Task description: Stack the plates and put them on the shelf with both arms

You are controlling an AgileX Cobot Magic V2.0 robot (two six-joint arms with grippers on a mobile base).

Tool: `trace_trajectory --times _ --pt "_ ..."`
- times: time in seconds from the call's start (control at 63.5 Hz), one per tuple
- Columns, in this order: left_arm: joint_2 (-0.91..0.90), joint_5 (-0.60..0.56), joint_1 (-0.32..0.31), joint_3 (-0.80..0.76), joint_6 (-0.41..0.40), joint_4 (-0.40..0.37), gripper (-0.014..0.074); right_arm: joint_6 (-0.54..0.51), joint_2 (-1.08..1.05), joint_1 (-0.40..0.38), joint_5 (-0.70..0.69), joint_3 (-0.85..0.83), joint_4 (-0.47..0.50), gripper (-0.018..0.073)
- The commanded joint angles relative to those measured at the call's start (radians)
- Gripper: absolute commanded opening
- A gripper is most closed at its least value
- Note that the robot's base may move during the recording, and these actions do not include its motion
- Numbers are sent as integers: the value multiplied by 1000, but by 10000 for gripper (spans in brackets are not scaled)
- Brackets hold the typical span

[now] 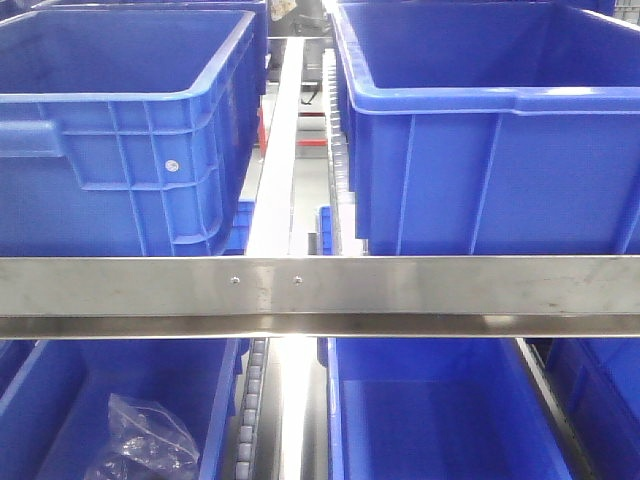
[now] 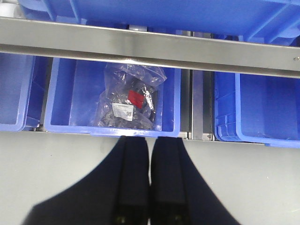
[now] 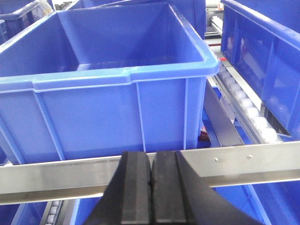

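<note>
Oddly, no plates show in any of the three views, so where they sit cannot be told. The shelf front rail point(image 1: 320, 285) crosses the front view as a brushed steel band.

Furthest left in that view, an upper blue crate point(image 1: 120, 130) stands on the tier above the rail, and below it a lower blue crate point(image 1: 120, 410) holds a clear plastic bag point(image 1: 150, 440). A roller track point(image 1: 285, 150) runs away to the far side between the crates. On the right stands a second upper crate point(image 1: 480, 130), with another open crate point(image 1: 440, 410) beneath it.

The left gripper point(image 2: 150, 183) has its fingers pressed together with nothing between them, hovering over a pale grey surface point(image 2: 56, 173) just near of the crate with the bag. The right gripper point(image 3: 151, 187) is likewise closed and empty, sitting close in front of the rail at the foot of a big blue crate point(image 3: 108, 93).

Judging from this, the task is hardly begun, or the plates lie outside every camera. The main risk is the right gripper catching the rail or the crate wall, since it sits so near them; any forward or upward swing could strike steel. Every visible tier is filled with crates, so a stacked pair may find no flat spot and could tip off a crate rim.
</note>
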Motion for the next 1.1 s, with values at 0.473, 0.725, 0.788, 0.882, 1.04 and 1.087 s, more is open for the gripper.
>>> trace_trajectory --times 0.473,0.725,0.788,0.882,1.04,1.087 --pt "-8 -58 4 -26 -7 -1 86 -2 -18 1 -81 3 1 53" --pt "-17 -58 4 -26 -7 -1 86 -2 -18 1 -81 3 1 53" --pt "-42 -58 4 -24 -7 -1 86 -2 -18 1 -81 3 1 53" --pt "-146 -67 4 -3 -7 61 86 -2 -18 1 -81 3 1 53" --pt "-390 -178 6 100 -7 89 86 -2 -18 1 -81 3 1 53" --pt "-462 -222 14 143 -7 91 86 -2 -18 1 -81 3 1 53"
